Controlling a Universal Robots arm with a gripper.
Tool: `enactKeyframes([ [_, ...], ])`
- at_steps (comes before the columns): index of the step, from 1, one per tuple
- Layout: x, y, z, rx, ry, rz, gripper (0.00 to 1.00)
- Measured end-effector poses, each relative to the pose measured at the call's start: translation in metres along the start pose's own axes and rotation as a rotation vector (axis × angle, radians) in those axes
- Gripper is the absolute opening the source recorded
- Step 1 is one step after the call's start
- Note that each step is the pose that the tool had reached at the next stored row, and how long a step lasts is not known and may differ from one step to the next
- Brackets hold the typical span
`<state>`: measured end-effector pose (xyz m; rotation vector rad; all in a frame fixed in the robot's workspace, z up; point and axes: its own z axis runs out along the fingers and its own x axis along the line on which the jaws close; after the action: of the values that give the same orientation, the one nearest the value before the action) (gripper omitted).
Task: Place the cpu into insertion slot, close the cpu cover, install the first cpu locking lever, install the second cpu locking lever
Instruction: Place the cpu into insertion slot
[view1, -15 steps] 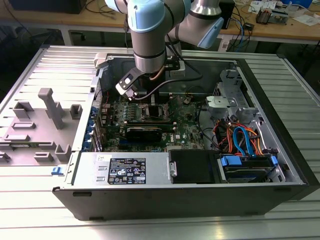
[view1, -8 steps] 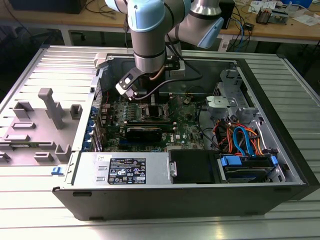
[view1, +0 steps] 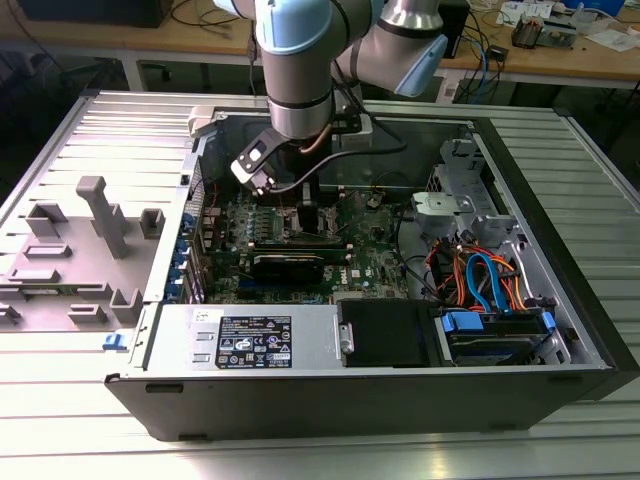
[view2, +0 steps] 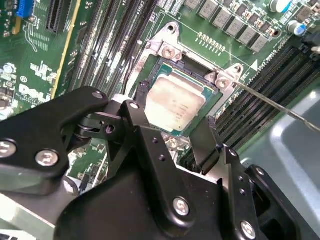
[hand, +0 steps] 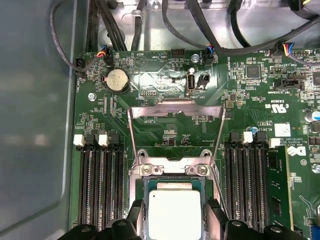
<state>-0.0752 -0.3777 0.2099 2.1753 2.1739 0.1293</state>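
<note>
1. While the tool is reaching down into the open computer case, its black fingers are standing to either side of the cpu and appear to be part open, just clear of its edges.
2. The cpu is sitting inside the silver rim of the insertion slot, silver top facing up. In both wrist views it is looking level and square to the rim. Whether it is fully seated is not clear.
3. Judgement: the first step, placing the cpu, is in hand and is looking close to done.
4. The cpu cover is lying swung open just beyond the slot, with green board showing through its window. It is not yet closed.
5. A thin locking lever is angling up and away from one corner of the slot, unlatched.
6. Long black memory slots are running along both sides of the slot, close to the fingers.
7. Judgement: the next move is calling for a straight lift, so the chip is not being dragged or tipped, and the fingers are not catching the memory slots or the lever.
8. In the exterior view, the case is resting on a ribbed metal surface, with grey fixture blocks well apart on the exterior view's left.
</note>
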Motion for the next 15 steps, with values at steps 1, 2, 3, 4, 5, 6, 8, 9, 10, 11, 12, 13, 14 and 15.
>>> enactKeyframes([
  [1, 0.0, 0.0006, -0.0029, 0.0001, -0.0001, 0.0, 0.62],
  [2, 0.0001, 0.0015, -0.0064, 0.0006, 0.0, 0.0, 0.62],
  [3, 0.0001, 0.0019, -0.0086, 0.0011, 0.0, 0.0, 0.6],
  [4, 0.0001, 0.0022, -0.0101, 0.0014, 0.0, 0.0, 0.53],
  [5, 0.0002, 0.0024, -0.012, 0.0021, -0.0001, 0.0, 0.47],
  [6, 0.0002, 0.0028, -0.0131, 0.0025, 0.0, 0.0, 0.41],
  [8, 0.0002, 0.0032, -0.0155, 0.0029, -0.0001, 0.0, 0.35],
  [9, 0.0003, 0.0033, -0.0164, 0.0029, -0.0001, 0.001, 0.29],
  [10, 0.0003, 0.0036, -0.0171, 0.003, 0.0, 0.001, 0.23],
  [11, 0.0003, 0.0037, -0.0174, 0.0031, 0.0, 0.001, 0.17],
  [12, 0.0003, 0.0037, -0.0173, 0.003, 0.0002, 0.001, 0.17],
  [13, 0.0003, 0.0037, -0.0174, 0.0031, 0.0001, 0.001, 0.11],
  [14, 0.0003, 0.0037, -0.0174, 0.0031, 0.0, 0.001, 0.11],
  [15, 0.0003, 0.0037, -0.0174, 0.0032, -0.0001, 0.001, 0.11],
])
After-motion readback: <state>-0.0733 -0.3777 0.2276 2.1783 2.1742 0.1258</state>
